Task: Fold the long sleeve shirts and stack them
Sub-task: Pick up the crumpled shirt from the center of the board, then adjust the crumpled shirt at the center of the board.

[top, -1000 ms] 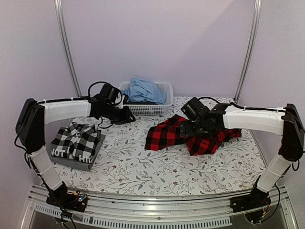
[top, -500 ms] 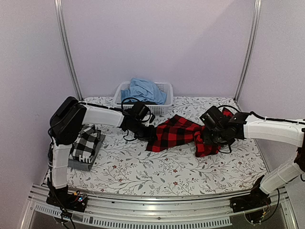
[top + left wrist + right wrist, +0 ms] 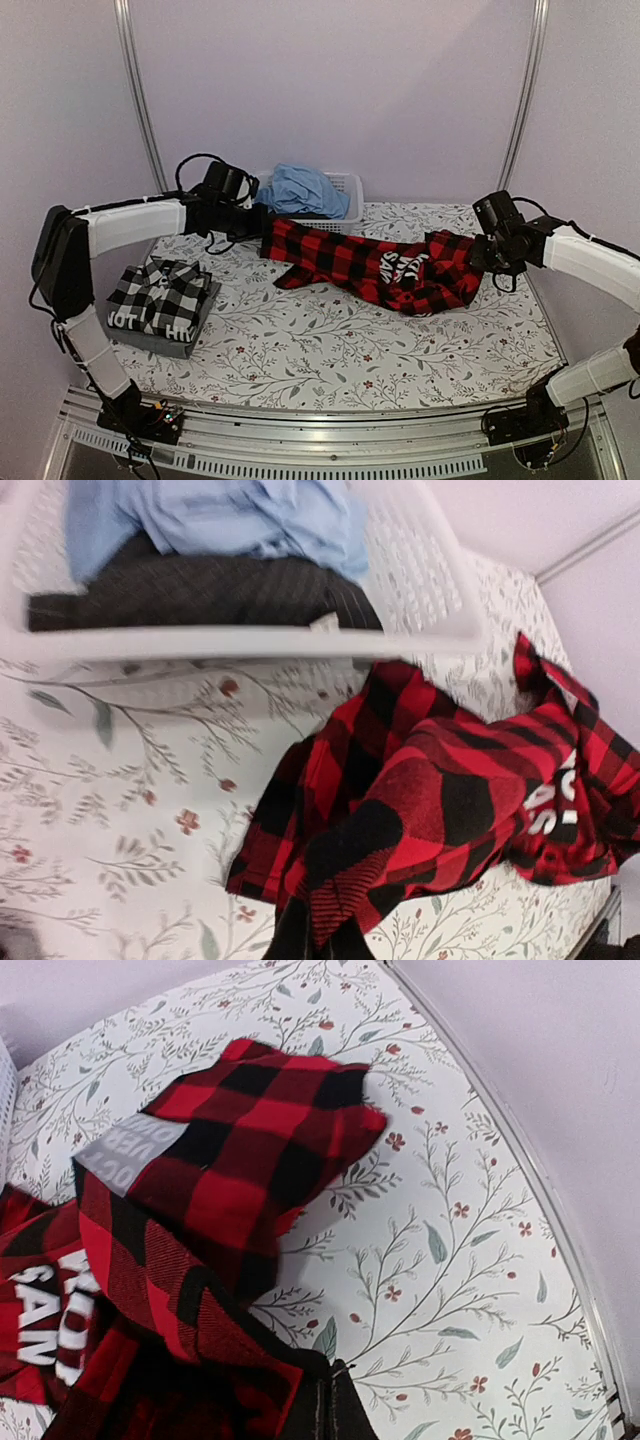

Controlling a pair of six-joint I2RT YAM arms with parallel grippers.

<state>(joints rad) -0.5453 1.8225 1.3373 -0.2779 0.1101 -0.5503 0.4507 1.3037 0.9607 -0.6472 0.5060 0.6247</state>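
Note:
The red-and-black flannel shirt [image 3: 350, 262] hangs stretched across the back of the table between both grippers, with white lettering showing near its right end. My left gripper [image 3: 258, 222] is shut on its left end, in front of the basket. The left wrist view shows the flannel [image 3: 430, 790] bunched in the shut left gripper [image 3: 322, 942]. At the right, my right gripper [image 3: 483, 256] is shut on the other end. In the right wrist view the flannel [image 3: 240, 1160] trails from the shut right gripper [image 3: 331, 1405]. A folded black-and-white check shirt [image 3: 160, 293] lies on a plain grey one [image 3: 145, 328] at the left.
A white basket [image 3: 345, 226] holding blue cloth [image 3: 300, 188] stands at the back centre, just behind the left gripper. The left wrist view shows the basket's rim [image 3: 250, 642] and dark cloth [image 3: 200, 590] inside. Metal poles [image 3: 140, 100] rise at both back corners.
Both grippers closed on the flannel's ends and drew apart. The shirt went from a heap at centre right to a band stretched across the table. The left arm swung in, then back left.

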